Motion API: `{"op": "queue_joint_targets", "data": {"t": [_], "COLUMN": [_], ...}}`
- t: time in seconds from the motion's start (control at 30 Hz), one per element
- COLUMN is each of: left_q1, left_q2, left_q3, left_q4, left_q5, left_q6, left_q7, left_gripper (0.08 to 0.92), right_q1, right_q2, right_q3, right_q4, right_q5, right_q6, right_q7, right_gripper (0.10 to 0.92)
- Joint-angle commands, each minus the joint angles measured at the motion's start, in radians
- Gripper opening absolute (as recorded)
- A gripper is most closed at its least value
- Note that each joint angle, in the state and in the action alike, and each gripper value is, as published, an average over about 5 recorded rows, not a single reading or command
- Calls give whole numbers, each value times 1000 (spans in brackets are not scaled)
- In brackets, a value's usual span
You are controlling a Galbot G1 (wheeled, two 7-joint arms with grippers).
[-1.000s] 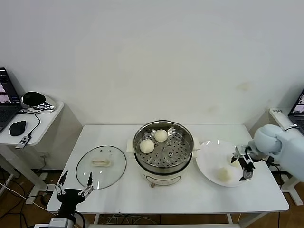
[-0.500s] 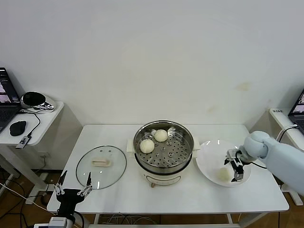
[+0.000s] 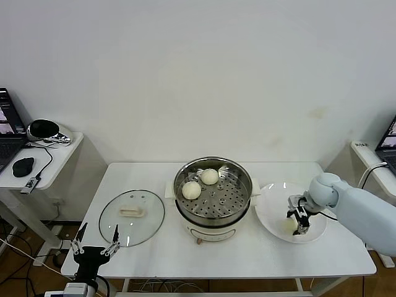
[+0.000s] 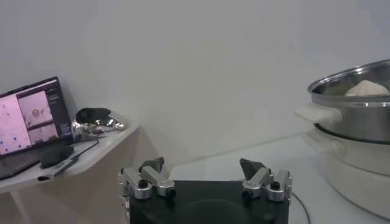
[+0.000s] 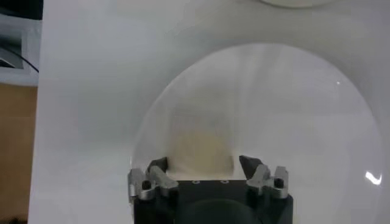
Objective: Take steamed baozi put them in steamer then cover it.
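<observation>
The steel steamer stands at the table's middle with two baozi on its perforated tray. The glass cover lies flat on the table to its left. My right gripper is low over the white plate, open, its fingers either side of a cream baozi. In the right wrist view that baozi sits between the fingers of the right gripper. My left gripper is parked open at the table's front left corner, empty.
The left wrist view shows the left gripper open, with the steamer far off. A side table with a laptop and mouse stands left of the main table. The white plate takes up about half of the right wrist view.
My right gripper has moved left across the plate, towards the steamer, and come down around the baozi. The left arm, cover and steamer have not moved.
</observation>
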Motion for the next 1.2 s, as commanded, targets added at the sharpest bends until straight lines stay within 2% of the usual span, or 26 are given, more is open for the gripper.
{"op": "queue_joint_targets", "data": {"t": [0.03,0.2,0.5,0.8,1.0,1.2], "left_q1": [1,-1,-16,-20,-17,-14], "left_q2": [1,3,10,18,14,0], "left_q3": [0,0,15,14,8,1], "left_q4": [-1,-3,-1,-6,-13,-22], "left_q5": [0,0,-1,-11,-15,-17], "left_q6": [0,2,6,6,5,4], "left_q7": [0,1,1,1,1,1], "left_gripper": [823,823,823,823,823,823], "right_q1": [4,93,429,759,793,736], "right_q2": [0,-46,-69,106,243,386], "right_q3": [5,-35,-118,-273,-369,-445], "right_q4": [1,46,64,85,129,126], "right_q5": [1,50,191,356,448,444], "right_q6": [-4,-8,-3,24,94,214], "right_q7": [-14,-36,-109,-110,-51,1], "right_gripper": [584,525,533,532,534,534]}}
